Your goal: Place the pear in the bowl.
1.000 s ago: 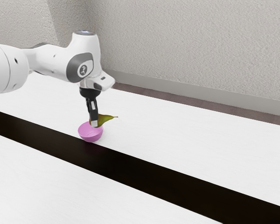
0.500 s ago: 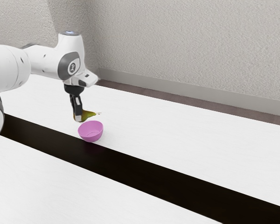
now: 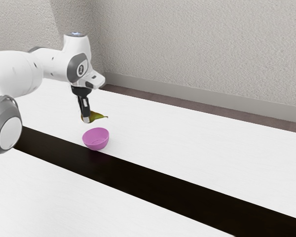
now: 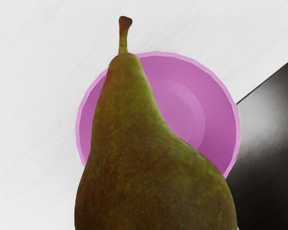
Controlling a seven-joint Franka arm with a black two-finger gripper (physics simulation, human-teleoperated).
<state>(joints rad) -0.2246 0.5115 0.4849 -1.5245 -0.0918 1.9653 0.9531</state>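
The pear [image 3: 95,116] hangs above the white surface [image 3: 187,148], clamped in the claw [image 3: 86,119].
In the exterior view its long axis lies nearly level, stem [image 4: 124,36] pointing to about 3 o'clock, fat end gripped; the pink bowl [image 3: 96,142] sits apart, near 6 o'clock from it.

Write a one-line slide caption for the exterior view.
The gripper holds a pear above the table, near an empty pink bowl.
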